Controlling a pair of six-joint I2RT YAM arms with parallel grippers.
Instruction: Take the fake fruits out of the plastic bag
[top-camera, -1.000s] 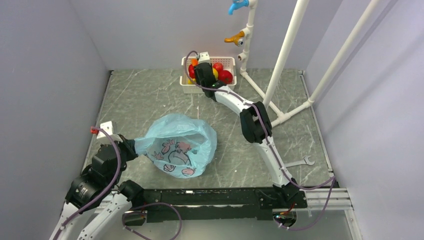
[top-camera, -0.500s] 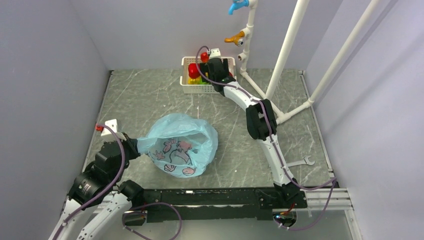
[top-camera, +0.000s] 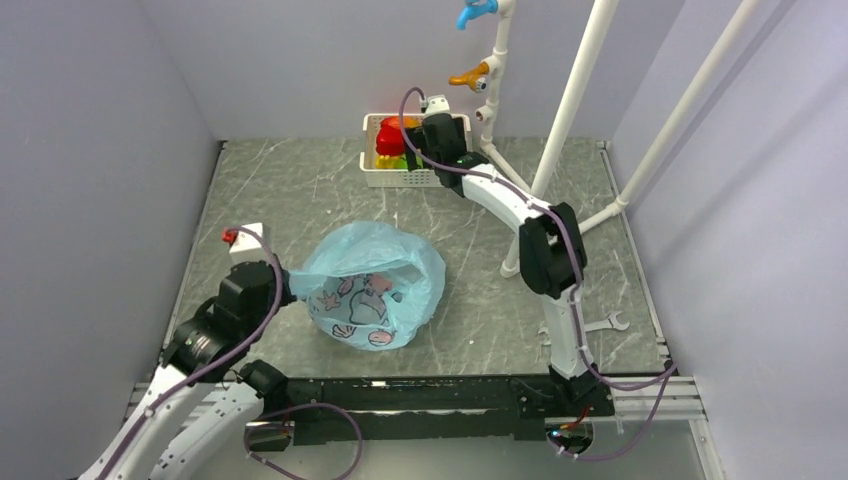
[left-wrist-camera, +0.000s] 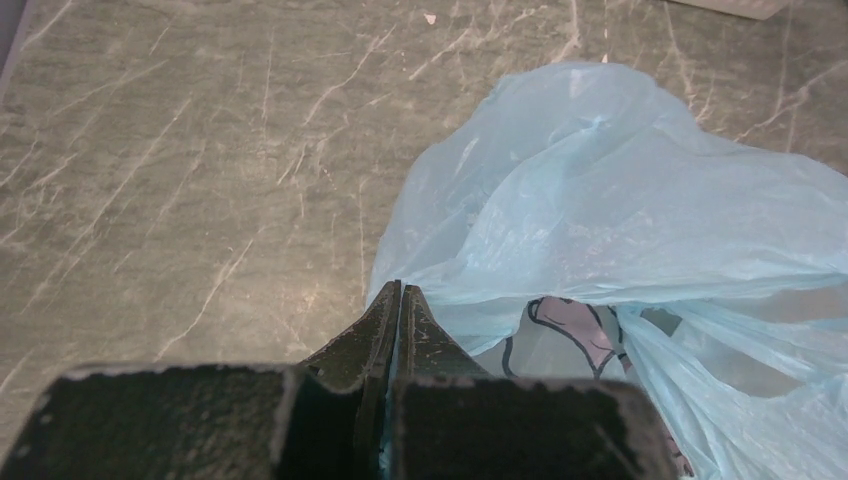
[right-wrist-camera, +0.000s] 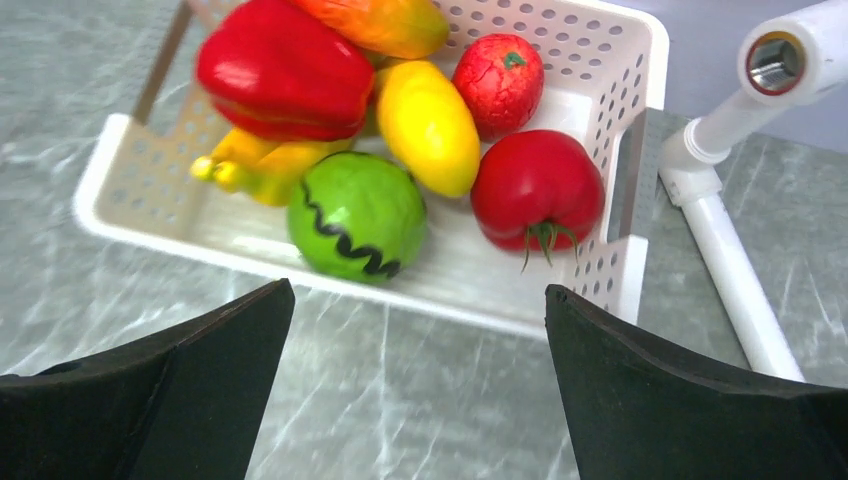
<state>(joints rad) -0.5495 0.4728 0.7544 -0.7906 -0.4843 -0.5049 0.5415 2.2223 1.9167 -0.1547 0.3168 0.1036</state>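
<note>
Since the right arm's next reach, as I judge it, must go to the bag for anything inside, what counts is how bag and hands lie across the table (top-camera: 300, 200). The plastic bag (top-camera: 375, 290) sits puffed up on the near middle of the table, well apart from the white basket (top-camera: 385, 180) at the far edge. The left gripper (left-wrist-camera: 400, 295) is much the nearer: it is at the bag's left edge, jaws pressed together with a fold of the blue film pinched between them. The right gripper (right-wrist-camera: 417, 290) hangs over the near wall of the basket, jaws spread wide with nothing between them, so the bag lies toward the arm bases and to its left. In the basket lie the fake fruits: the red pepper (right-wrist-camera: 285, 70), the yellow oval (right-wrist-camera: 428, 125), the orange-yellow oval (right-wrist-camera: 385, 22) and the red round piece (right-wrist-camera: 500, 72), beside a green fruit (right-wrist-camera: 357, 213) and bananas (right-wrist-camera: 255, 165). Whether any fruit is inside the bag I cannot tell; the film hides it, and which way the mouth faces is unclear.
</note>
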